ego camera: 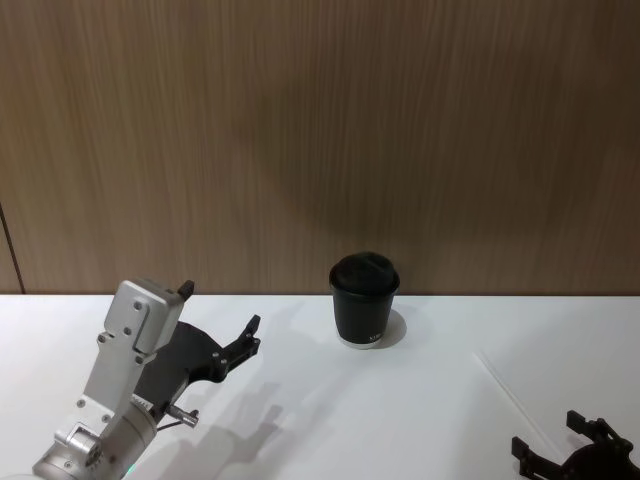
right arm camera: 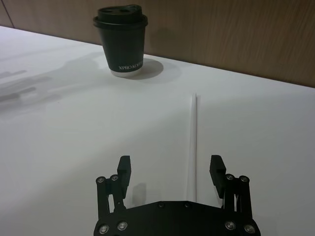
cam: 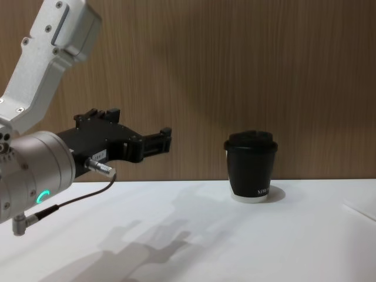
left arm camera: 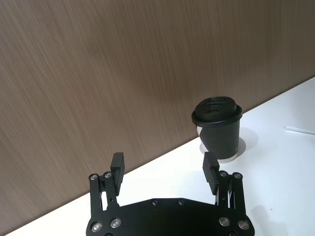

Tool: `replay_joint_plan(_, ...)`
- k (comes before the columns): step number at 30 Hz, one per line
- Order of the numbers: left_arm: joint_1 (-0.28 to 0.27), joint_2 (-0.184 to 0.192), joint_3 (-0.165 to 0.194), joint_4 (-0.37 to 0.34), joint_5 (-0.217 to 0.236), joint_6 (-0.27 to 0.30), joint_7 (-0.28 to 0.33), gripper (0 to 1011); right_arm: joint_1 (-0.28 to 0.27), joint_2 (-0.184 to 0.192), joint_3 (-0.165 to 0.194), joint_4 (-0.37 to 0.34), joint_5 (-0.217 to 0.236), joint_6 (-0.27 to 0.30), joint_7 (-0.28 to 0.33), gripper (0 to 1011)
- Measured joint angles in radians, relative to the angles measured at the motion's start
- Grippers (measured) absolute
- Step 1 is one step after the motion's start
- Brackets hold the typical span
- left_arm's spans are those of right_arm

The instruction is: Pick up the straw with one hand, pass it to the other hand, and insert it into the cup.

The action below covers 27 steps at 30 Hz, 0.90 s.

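right tool point(right arm camera: 170, 164) was wide open, empty, at near end of straw point(right arm camera: 195, 130) lying flat on table point(right arm camera: 74, 128); left tool point(ego camera: 220, 308) open, empty, raised left of cup point(ego camera: 364, 305).

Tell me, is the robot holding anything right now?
No, nothing is held. The left gripper and the right gripper both have open, empty jaws, and the straw lies on the table near the right one.

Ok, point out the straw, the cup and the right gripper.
straw point(right arm camera: 195, 142): right wrist view, the middle of its length.
cup point(ego camera: 364, 312): head view, its black side wall.
right gripper point(right arm camera: 171, 164): right wrist view, midway between its open fingertips.
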Motion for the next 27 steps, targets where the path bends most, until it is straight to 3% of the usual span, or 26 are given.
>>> replay_joint_plan(14,0.000,0.000,0.000,0.000,0.000,0.000,0.000,1002,-0.002,-0.035,0.021,0.000,0.025,0.061,-0.027,1001)
replay_joint_plan(27,0.000,0.000,0.000,0.000,0.000,0.000,0.000,1002,0.004,-0.025,0.024,0.000,0.015,0.080,-0.015,1001)
